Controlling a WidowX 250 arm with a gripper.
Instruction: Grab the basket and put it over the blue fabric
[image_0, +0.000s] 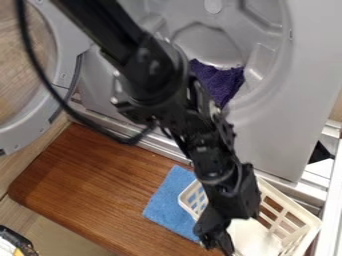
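So the tabletop here is a reddish-brown wooden board with visible grain and a rounded corner at the left of the frame, running down at a slant to the bottom edge. Light wood-look flooring shows in the lower left, and there's a black thing with a bit of yellow and white poking in at that corner.

Behind the board is a grey machine front with a big round opening, taking up the top middle and upper right. Some purple cloth is sitting in the opening. Its round door hangs open in the upper left. Pale metal rails run along between the board and the machine, down toward the right.

The black arm comes in from the top and crosses the middle, with a black cable looping off to its left. The hand is bottom center, right at the basket's lower-left side; honestly can't tell if it's gripping the basket or not. The cream slotted basket is in the lower right, overlapping the right part of the blue fabric, with some blue showing through the slots.
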